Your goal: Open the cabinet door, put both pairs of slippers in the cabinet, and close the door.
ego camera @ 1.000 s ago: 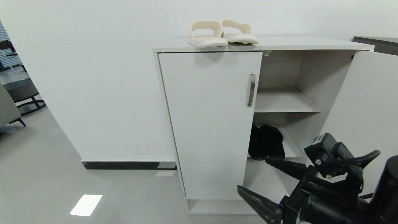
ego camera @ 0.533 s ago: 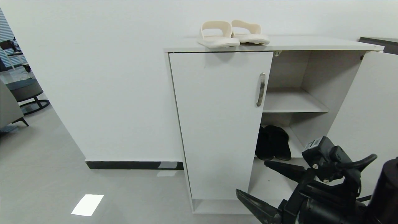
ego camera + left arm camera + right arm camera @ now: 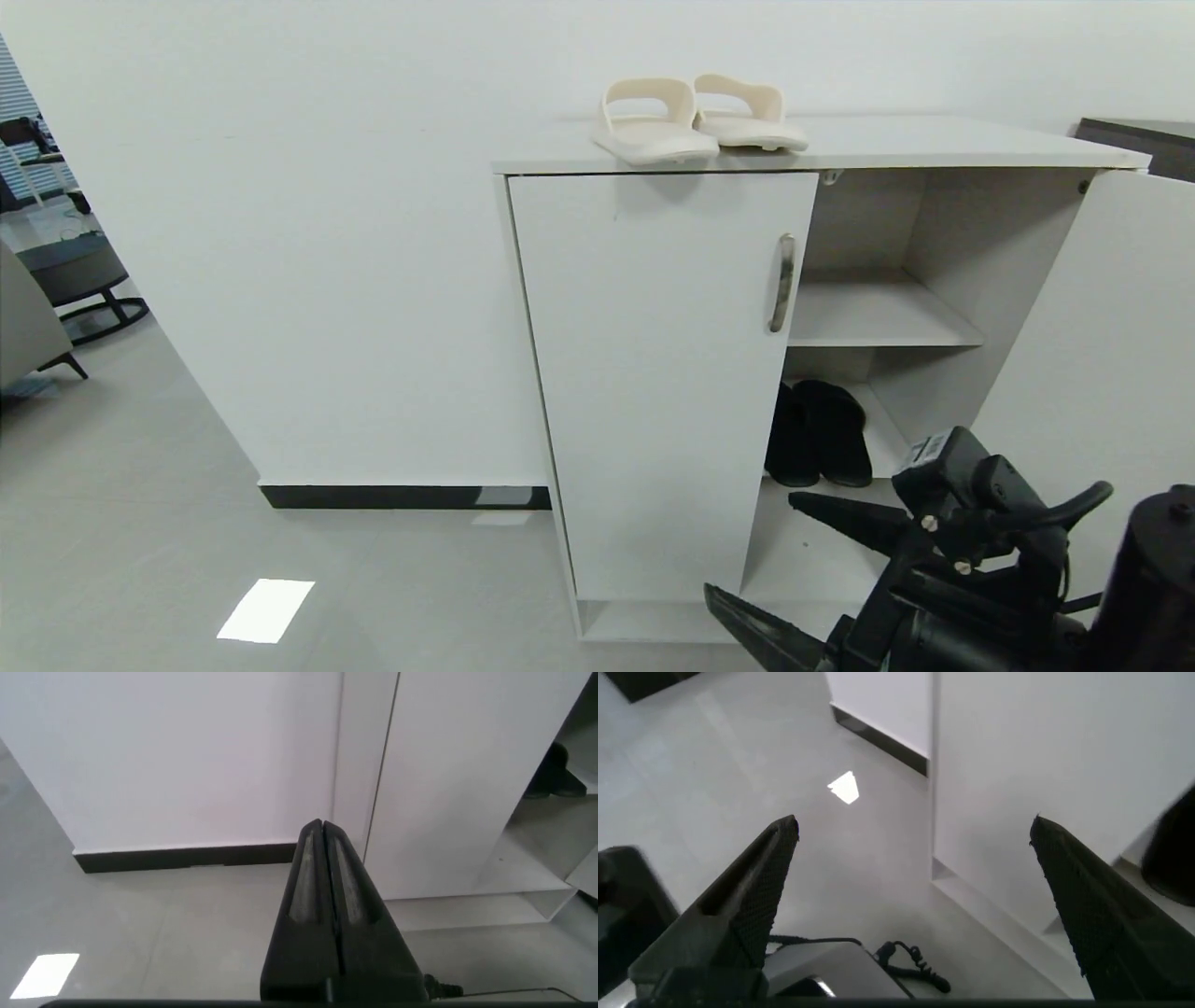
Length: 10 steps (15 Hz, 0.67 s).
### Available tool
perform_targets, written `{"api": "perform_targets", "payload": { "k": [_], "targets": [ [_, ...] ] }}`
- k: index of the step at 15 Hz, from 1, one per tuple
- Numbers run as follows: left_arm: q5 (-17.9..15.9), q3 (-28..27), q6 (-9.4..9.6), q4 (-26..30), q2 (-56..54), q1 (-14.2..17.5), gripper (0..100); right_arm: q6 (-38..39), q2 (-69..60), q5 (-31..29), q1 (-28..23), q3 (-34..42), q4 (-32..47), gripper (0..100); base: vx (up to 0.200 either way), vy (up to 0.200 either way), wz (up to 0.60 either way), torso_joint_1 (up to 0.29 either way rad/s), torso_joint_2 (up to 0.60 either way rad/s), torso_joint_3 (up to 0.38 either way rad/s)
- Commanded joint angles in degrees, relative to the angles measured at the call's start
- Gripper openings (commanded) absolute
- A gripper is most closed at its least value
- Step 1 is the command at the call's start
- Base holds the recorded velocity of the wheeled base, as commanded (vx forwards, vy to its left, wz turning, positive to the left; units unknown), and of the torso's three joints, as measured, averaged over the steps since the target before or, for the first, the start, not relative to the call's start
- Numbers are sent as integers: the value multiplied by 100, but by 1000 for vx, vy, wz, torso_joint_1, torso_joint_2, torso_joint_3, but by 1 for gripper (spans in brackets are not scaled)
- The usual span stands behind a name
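Note:
A white cabinet [image 3: 822,140] stands against the wall. Its left door [image 3: 653,373] is closed, with a metal handle [image 3: 782,283]; its right door [image 3: 1092,373] is swung open. A cream pair of slippers [image 3: 695,121] lies on the cabinet top. A black pair of slippers [image 3: 822,434] lies on the middle shelf inside, its edge also in the right wrist view [image 3: 1172,849]. My right gripper [image 3: 752,546] [image 3: 915,826] is open and empty, low in front of the cabinet's open side. My left gripper [image 3: 322,826] is shut and empty, pointing at the wall beside the cabinet.
The upper shelf [image 3: 878,317] and bottom compartment [image 3: 803,569] are bare. A chair and a round dark table [image 3: 75,271] stand far left. Dark furniture [image 3: 1134,140] sits behind the cabinet on the right. Grey floor [image 3: 280,560] lies open to the left.
The head camera has shifted, so the cabinet sits further right and lower in the picture. My right gripper stays open and has dropped slightly.

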Motion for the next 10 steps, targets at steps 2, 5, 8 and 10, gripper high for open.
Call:
{"api": "perform_targets", "payload": {
  "k": [2,5,8,10],
  "targets": [
    [-1,0,2,-3,-1,1,0,6,113,-3,-52,1,-52,100,0,0,0,168,-461,-303],
    [-1,0,2,-3,-1,1,0,6,130,6,-52,10,-43,100,0,0,0,160,-513,-289],
    [-1,0,2,-3,-1,1,0,15,130,6,-52,18,-52,100,0,0,0,183,-473,-282],
    [-1,0,2,-3,-1,1,0,6,139,6,-52,27,-52,100,0,0,0,193,-474,-283]
  ]
}}
